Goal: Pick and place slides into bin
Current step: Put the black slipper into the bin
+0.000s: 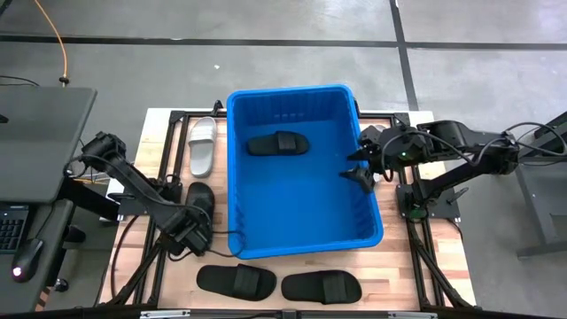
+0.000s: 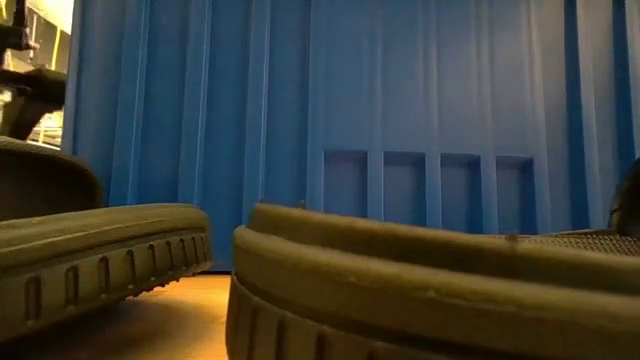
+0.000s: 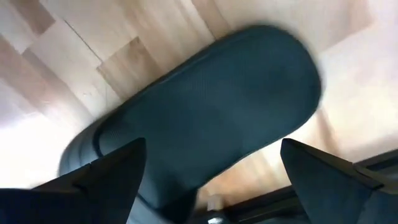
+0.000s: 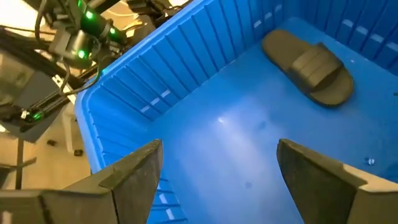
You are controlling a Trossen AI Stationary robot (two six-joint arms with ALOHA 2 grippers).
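The blue bin [image 1: 301,221] stands mid-table with one black slide [image 1: 277,143] lying flat on its floor, also visible in the right wrist view as the slide [image 4: 309,66]. Left of the bin lie a white slide [image 1: 202,144] and a black slide [image 1: 200,197]. My left gripper [image 1: 191,232] points down over the near end of this black slide [image 3: 211,106]. It is open, a finger on either side, and no touch shows. My right gripper [image 1: 361,165] hangs open over the bin's right wall, nothing between its fingers [image 4: 323,174].
Two more black slides [image 1: 236,281] [image 1: 321,286] lie flat along the table's near edge and fill the low view's foreground [image 2: 420,290] before the bin's wall [image 2: 400,110]. A dark frame [image 1: 168,120] runs round the wooden tabletop. Bare wood shows right of the bin.
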